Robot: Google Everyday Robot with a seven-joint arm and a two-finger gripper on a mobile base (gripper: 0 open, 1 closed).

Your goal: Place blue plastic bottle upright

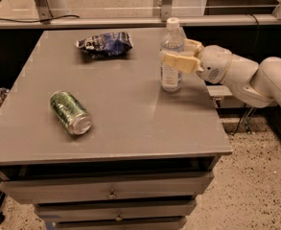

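Note:
The blue plastic bottle stands upright near the right side of the grey table, white cap on top, its base at the table surface. My gripper reaches in from the right and is shut on the bottle at mid-height. One tan finger crosses the bottle's front and the other sits behind it. The white arm stretches off to the right.
A green drink can lies on its side at the left front of the table. A dark blue and white snack bag lies at the back. Drawers sit under the tabletop. A metal rail runs behind it.

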